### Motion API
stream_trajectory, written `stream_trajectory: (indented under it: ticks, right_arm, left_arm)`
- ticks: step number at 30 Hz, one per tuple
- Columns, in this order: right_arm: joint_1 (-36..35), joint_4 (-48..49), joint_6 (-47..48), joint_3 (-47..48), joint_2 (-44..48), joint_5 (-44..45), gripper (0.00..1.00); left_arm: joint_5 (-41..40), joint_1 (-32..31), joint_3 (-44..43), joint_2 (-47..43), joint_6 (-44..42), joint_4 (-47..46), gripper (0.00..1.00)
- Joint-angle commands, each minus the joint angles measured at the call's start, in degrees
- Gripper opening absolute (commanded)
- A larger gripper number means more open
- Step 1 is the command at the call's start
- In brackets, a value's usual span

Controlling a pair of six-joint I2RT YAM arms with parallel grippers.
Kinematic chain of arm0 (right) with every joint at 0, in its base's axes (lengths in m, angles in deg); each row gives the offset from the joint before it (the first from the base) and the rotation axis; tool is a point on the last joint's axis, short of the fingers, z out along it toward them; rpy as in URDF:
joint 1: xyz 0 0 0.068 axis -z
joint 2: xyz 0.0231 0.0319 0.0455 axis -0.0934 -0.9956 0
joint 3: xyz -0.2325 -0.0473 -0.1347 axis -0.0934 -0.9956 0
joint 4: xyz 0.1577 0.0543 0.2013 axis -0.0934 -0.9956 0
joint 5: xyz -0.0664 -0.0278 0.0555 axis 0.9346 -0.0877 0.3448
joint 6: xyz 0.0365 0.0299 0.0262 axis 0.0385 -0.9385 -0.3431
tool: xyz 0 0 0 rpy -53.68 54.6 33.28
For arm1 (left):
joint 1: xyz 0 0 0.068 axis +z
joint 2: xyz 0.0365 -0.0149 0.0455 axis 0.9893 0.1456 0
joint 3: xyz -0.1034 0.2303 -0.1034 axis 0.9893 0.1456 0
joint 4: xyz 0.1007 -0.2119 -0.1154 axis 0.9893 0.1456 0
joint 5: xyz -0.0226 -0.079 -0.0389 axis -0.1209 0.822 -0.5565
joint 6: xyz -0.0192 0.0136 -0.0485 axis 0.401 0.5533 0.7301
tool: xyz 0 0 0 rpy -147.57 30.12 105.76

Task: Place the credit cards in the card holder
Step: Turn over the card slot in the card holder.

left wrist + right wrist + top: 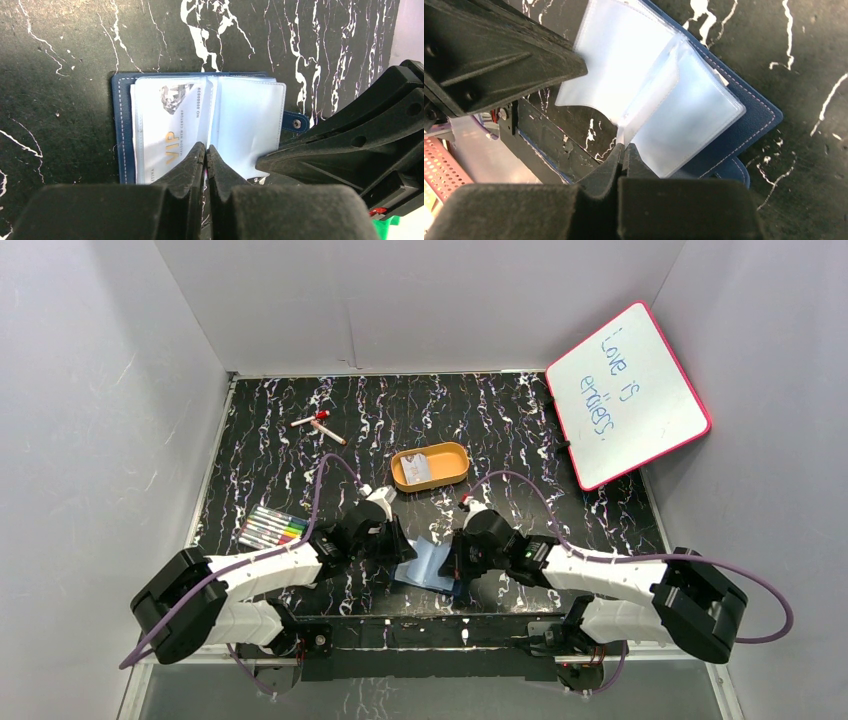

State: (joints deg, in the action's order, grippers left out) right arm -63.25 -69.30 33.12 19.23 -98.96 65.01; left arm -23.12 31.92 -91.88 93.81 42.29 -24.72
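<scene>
Closest to us, the left gripper (205, 149) has its black fingers drawn together, tips down at the near edge of the card holder (119, 125), right on the fold between its clear sleeves (247, 120). We cannot tell whether a leaf of plastic is nipped between them. We see the holder lying open and flat on the table (500, 420), between the two arms and near its front edge. The right gripper (622, 147) is likewise clenched, with one sleeve standing up right at its tips, perhaps pinched there. One VIP card (167, 132) sits in the left-hand sleeve, so we judge that part done. A pale card (417, 468) lies in the orange tray (462, 455), well apart from the holder, so we reckon at least one card is left to fetch and slide in.
</scene>
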Motion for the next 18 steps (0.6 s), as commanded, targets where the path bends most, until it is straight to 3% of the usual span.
stream_trajectory:
  ticks: [1,7,10,12,14,18]
  right_arm:
    - [-0.23,-2.37,-1.65,-1.66,2.91,2.09,0.00]
    - [-0.16,-9.66,-4.80,-2.50,5.16,6.25,0.02]
    - [-0.21,-14.32,-5.21,-1.41,6.62,7.99,0.32]
    - [-0.22,-17.12,-4.53,0.08,8.09,9.16,0.44]
    - [-0.22,-18.43,-3.29,2.12,9.31,9.51,0.49]
    - [-0.23,-14.50,1.36,6.81,9.34,5.27,0.47]
  left_arm:
    - [-0.20,0.14,-0.88,0.25,-0.64,-0.72,0.01]
    - [-1.30,0.08,-1.21,-0.16,-0.27,0.59,0.00]
    - [-2.99,0.11,-1.49,-0.48,0.52,2.49,0.00]
    - [-4.20,0.09,-1.50,-0.93,1.25,3.71,0.00]
    - [-5.47,0.07,-1.43,-1.42,2.22,5.08,0.00]
    - [-8.21,0.10,-0.53,-2.79,4.83,6.44,0.00]
